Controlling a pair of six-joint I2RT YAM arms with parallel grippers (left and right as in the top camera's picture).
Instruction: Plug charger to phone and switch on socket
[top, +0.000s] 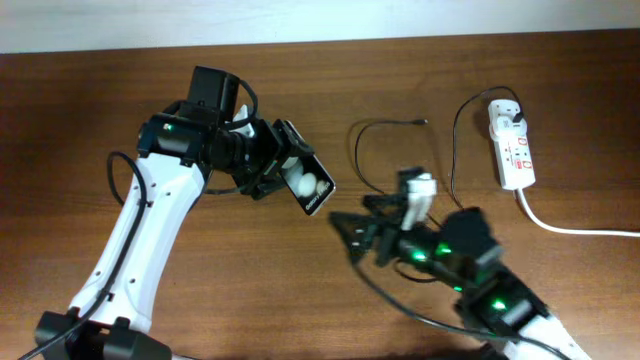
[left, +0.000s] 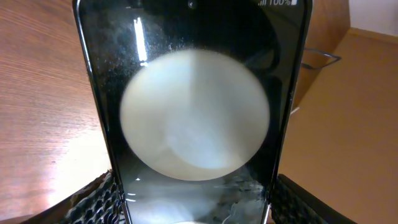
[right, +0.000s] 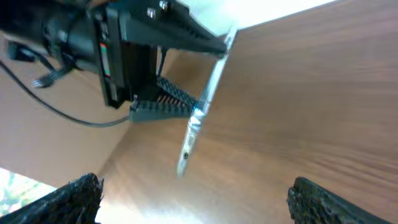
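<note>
My left gripper (top: 283, 163) is shut on the black phone (top: 308, 182) and holds it tilted above the table. In the left wrist view the phone (left: 196, 118) fills the frame between my fingers (left: 196, 208), with a round white shape on its lit screen. My right gripper (top: 350, 228) is open and empty, just right of the phone and pointing at it. In the right wrist view (right: 199, 199) the phone (right: 198, 118) shows edge-on ahead. The charger's thin black cable (top: 357, 150) loops on the table, its connector tip (top: 425, 122) lying free. The white socket strip (top: 513, 152) lies at the far right, with the white adapter (top: 503, 112) at its top end.
The strip's thick white cord (top: 580, 230) runs off to the right edge. The thin charger cable passes under my right arm (top: 470, 250). A white wall borders the table's far edge. My left arm (top: 150, 230) crosses the left side of the table.
</note>
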